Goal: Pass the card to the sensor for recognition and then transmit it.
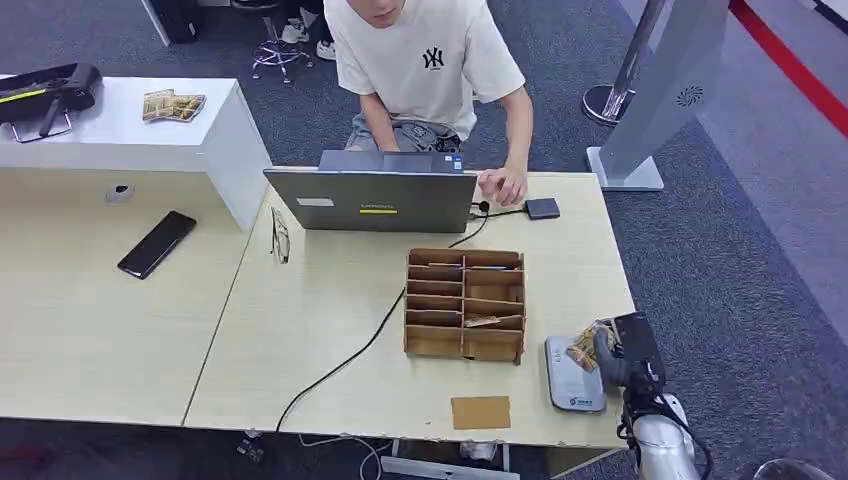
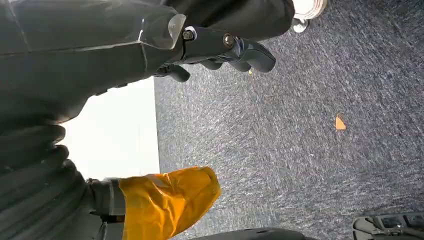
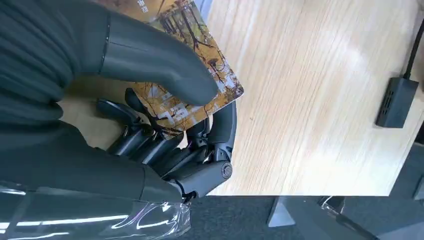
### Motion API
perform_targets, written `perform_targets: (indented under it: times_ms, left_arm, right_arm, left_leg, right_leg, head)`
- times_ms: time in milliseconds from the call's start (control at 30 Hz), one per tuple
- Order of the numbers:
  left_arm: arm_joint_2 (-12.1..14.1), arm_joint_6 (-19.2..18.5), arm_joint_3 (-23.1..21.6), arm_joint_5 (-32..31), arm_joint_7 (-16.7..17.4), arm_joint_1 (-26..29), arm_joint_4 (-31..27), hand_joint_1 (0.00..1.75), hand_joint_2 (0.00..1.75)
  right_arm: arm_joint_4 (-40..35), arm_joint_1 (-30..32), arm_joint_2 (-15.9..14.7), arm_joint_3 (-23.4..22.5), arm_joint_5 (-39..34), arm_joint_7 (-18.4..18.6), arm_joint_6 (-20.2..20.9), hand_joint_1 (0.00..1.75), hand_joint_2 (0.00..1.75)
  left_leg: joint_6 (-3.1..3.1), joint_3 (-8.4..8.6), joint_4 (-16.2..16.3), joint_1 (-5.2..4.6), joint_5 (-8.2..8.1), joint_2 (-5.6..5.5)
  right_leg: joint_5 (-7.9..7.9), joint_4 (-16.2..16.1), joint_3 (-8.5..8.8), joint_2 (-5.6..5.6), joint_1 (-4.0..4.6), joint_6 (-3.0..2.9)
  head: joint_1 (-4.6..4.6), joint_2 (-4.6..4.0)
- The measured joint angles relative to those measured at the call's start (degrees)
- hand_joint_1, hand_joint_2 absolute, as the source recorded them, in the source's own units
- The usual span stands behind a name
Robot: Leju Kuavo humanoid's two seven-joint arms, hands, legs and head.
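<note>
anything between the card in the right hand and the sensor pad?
Nothing visible. The right hand pinches the card between thumb and fingers, right beside the grey sensor pad at the table's near right corner. The wooden organizer sits to the pad's left, out of the path.

Card [image 3: 200,65] partly hidden under right hand's [image 3: 165,125] thumb; print too small to read. Person [image 1: 420,60] cut off at the frame's top edge.
</note>
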Motion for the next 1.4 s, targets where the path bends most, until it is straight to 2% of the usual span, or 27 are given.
perform_targets:
  times_ms: [233, 567, 733, 900, 1133, 1233, 1333, 1400]
  left_arm:
    - [0.00, -0.02, 0.00, -0.02, 0.15, 0.00, 0.00, 0.00, 1.75]
    - [-0.04, -0.39, 0.00, -1.05, 0.46, 0.00, 0.00, 0.00, 1.75]
    - [-0.07, -0.52, 0.00, -1.44, 0.63, 0.00, 0.00, 0.00, 1.75]
    - [-0.09, -0.52, 0.00, -1.70, 1.05, 0.00, 0.00, 0.00, 1.75]
    - [-0.09, -0.55, 0.00, -2.05, 1.05, 0.00, 0.00, 0.00, 1.75]
    - [-0.09, -0.88, -0.02, -2.54, 1.05, -0.01, 0.00, 0.00, 1.75]
    - [-0.09, -1.12, -0.04, -3.76, 1.05, -0.02, 0.00, 0.00, 1.75]
    - [-0.07, -2.50, -0.04, -3.91, -0.22, -0.01, 0.00, 0.00, 1.75]
  right_arm:
    - [-3.24, 0.09, 0.81, -0.94, -3.04, -2.50, -3.61, 1.75, 1.75]
    - [-16.77, 2.41, 5.64, -6.10, -12.90, -7.30, -12.40, 1.75, 1.75]
    - [-22.75, 3.92, 7.71, -8.02, -15.60, -8.61, -13.47, 1.75, 1.75]
    - [-28.21, 5.30, 10.16, -7.96, -16.02, -9.29, -14.06, 1.75, 1.75]
    - [-33.00, 6.06, 12.39, -6.26, -16.04, -9.58, -14.67, 1.75, 1.75]
    - [-35.17, 6.22, 13.42, -3.93, -15.28, -10.23, -15.76, 1.75, 1.75]
    - [-37.31, 6.20, 14.60, 1.21, -15.08, -10.17, -20.32, 1.75, 1.75]
    - [-38.47, 5.88, 14.97, 5.89, -14.86, -10.30, -21.93, 1.75, 1.75]
  left_leg:
    - [0.00, -0.03, 0.00, 0.00, 0.00, 0.00]
    - [0.00, -0.09, 0.00, 0.00, 0.00, -0.02]
    - [0.00, -0.11, 0.00, 0.00, 0.00, -0.02]
    - [0.00, -0.10, 0.00, 0.00, 0.00, -0.01]
    - [0.00, -0.12, -0.01, 0.01, 0.00, -0.01]
    - [0.00, -0.13, -0.01, 0.01, 0.00, 0.01]
    - [-0.01, -0.11, -0.01, 0.01, 0.00, 0.04]
    - [-0.02, -0.12, -0.01, 0.02, 0.01, 0.05]
  right_leg:
    - [0.00, 0.00, -0.04, 0.00, 0.00, 0.00]
    - [0.00, 0.00, -0.10, -0.01, 0.00, 0.00]
    - [0.00, 0.00, -0.11, -0.01, 0.00, 0.00]
    - [0.00, 0.00, -0.11, 0.00, 0.00, 0.00]
    - [0.00, 0.01, -0.11, 0.00, 0.01, 0.00]
    - [0.00, 0.02, -0.11, 0.01, 0.01, 0.00]
    - [0.00, 0.03, -0.13, 0.05, 0.01, -0.01]
    - [0.00, 0.06, -0.14, 0.06, 0.02, -0.01]
  head:
    - [0.00, 0.00]
    - [0.00, 0.00]
    - [0.00, 0.00]
    - [0.00, 0.00]
    - [0.00, 0.00]
    - [0.02, 0.00]
    - [0.00, 0.00]
    - [0.00, 0.00]
